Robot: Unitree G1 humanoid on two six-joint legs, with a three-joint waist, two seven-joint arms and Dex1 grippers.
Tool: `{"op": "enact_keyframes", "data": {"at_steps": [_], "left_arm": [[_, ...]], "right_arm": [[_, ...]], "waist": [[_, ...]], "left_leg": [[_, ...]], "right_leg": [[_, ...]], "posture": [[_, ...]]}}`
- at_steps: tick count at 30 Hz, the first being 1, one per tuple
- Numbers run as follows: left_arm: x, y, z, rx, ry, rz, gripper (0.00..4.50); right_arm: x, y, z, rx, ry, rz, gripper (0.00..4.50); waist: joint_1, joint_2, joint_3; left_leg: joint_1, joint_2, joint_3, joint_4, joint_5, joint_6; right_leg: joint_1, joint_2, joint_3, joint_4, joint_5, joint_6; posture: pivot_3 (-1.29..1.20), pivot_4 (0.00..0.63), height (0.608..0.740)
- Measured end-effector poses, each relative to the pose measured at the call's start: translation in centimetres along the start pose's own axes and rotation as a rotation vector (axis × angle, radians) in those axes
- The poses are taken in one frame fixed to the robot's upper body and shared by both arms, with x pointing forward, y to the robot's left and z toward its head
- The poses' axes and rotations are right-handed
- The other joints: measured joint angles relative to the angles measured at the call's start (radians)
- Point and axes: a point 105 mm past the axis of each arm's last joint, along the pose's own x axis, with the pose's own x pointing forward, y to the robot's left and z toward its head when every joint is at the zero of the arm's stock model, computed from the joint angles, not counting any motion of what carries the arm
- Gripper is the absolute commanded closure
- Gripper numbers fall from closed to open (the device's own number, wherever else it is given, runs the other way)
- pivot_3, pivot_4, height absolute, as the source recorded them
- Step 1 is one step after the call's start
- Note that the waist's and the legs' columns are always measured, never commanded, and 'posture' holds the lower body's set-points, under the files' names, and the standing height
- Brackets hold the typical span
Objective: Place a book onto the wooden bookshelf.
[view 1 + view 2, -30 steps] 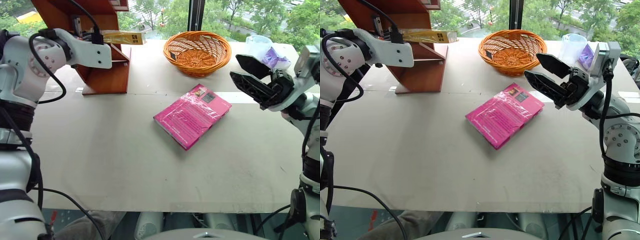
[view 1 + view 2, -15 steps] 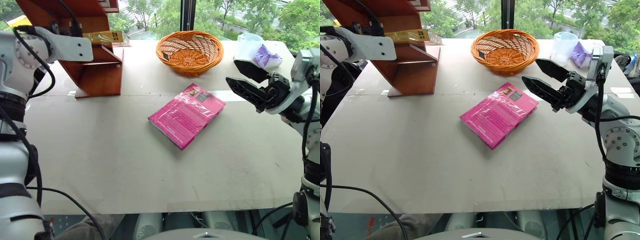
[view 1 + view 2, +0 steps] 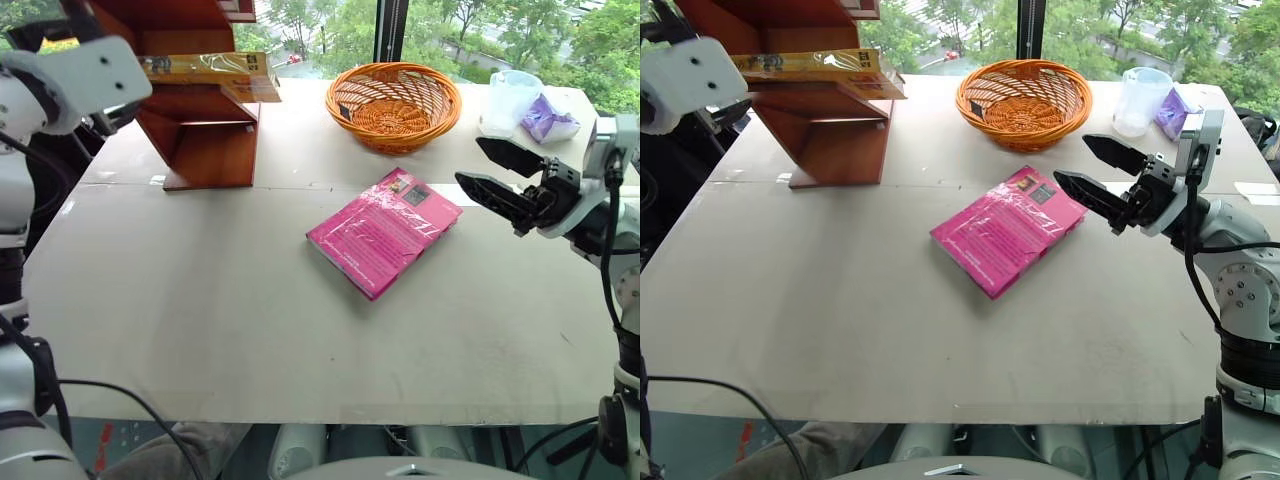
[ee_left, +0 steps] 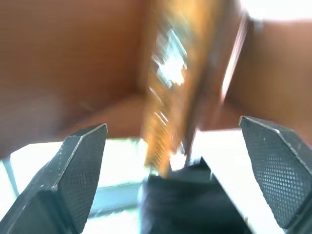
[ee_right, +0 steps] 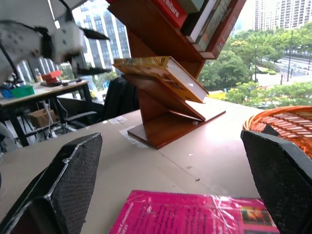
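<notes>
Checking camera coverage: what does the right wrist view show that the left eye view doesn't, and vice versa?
Right wrist, not left eye: an office desk behind. Left eye, not right wrist: clear jug, purple bag, and the right gripper seen from outside, open. Both: the book lying on a board of the wooden bookshelf, the pink book, the wicker basket.

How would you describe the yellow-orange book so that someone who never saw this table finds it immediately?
Start at the reddish-brown wooden bookshelf on the table's far left corner. On its lower slanted board lies the yellow-orange book, wrapped in glossy plastic, one end jutting toward the orange wicker basket. Unlike the magenta-pink book, it rests on the shelf, not flat on the tabletop.
</notes>
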Motion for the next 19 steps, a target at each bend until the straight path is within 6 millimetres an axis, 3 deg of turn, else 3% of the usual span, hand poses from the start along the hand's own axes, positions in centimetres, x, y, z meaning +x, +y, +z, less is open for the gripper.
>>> {"op": "enact_keyframes", "data": {"at_steps": [2,4,6,7,9,10,14,19], "left_arm": [[-0.2,-1.3,1.4,-0.129,-0.084,-0.032,0.04],[-0.3,-4.4,2.8,-0.352,-0.179,-0.122,0.04],[-1.0,-10.8,3.1,-0.529,-0.193,-0.335,0.04],[-1.8,-15.2,2.7,-0.62,-0.164,-0.465,0.04],[-3.1,-21.5,1.2,-0.818,-0.089,-0.6,0.04],[-3.7,-23.4,0.7,-0.906,-0.06,-0.61,0.04],[-5.5,-27.0,-0.2,-1.112,-0.053,-0.475,0.04],[-7.3,-28.9,-1.0,-1.123,-0.016,-0.422,0.04]], "right_arm": [[-1.1,-0.3,-1.5,-0.001,0.052,-0.03,0.0],[-2.6,-0.5,-3.2,-0.021,0.119,-0.065,0.0],[-4.1,-0.7,-4.8,-0.061,0.17,-0.112,0.0],[-5.2,-1.0,-5.9,-0.091,0.207,-0.156,0.0],[-7.3,-1.5,-8.4,-0.098,0.288,-0.247,0.0],[-8.3,-1.6,-9.7,-0.092,0.323,-0.282,0.0],[-10.6,-0.5,-12.5,-0.076,0.375,-0.317,0.0],[-12.2,0.1,-14.2,-0.081,0.428,-0.318,0.0]], "waist": [[0.003,0.001,0.0],[0.002,0.001,-0.001],[-0.006,0.003,-0.002],[-0.018,0.004,-0.003],[-0.028,0.003,-0.002],[-0.027,0.0,0.0],[-0.019,0.002,-0.003],[-0.018,0.002,-0.005]], "left_leg": [[0.001,0.0,0.0,0.002,0.0,0.0],[0.002,0.0,-0.001,0.004,0.0,0.0],[0.007,0.0,-0.002,0.005,-0.001,0.002],[0.008,0.001,-0.002,0.005,-0.001,0.002],[0.007,0.001,-0.002,0.006,-0.001,0.002],[0.005,0.002,-0.004,0.008,-0.001,0.002],[0.014,0.002,-0.004,0.008,-0.002,0.002],[0.023,0.001,-0.002,0.009,-0.002,0.002]], "right_leg": [[0.002,0.0,0.0,0.001,0.0,0.0],[0.004,0.0,0.0,0.001,0.0,0.0],[0.008,0.001,0.002,0.001,-0.001,0.001],[0.008,0.001,0.004,0.002,-0.001,0.002],[0.008,0.001,0.006,0.003,-0.001,0.001],[0.006,0.002,0.005,0.004,-0.001,0.001],[0.015,0.0,0.005,0.005,-0.003,-0.001],[0.022,-0.003,0.007,0.005,-0.005,-0.001]], "posture": [[0.0,0.15,0.739],[0.0,0.15,0.739],[0.0,0.15,0.739],[0.0,0.15,0.739],[0.0,0.15,0.739],[0.0,0.15,0.739],[0.0,0.15,0.739],[0.0,0.15,0.739]]}}
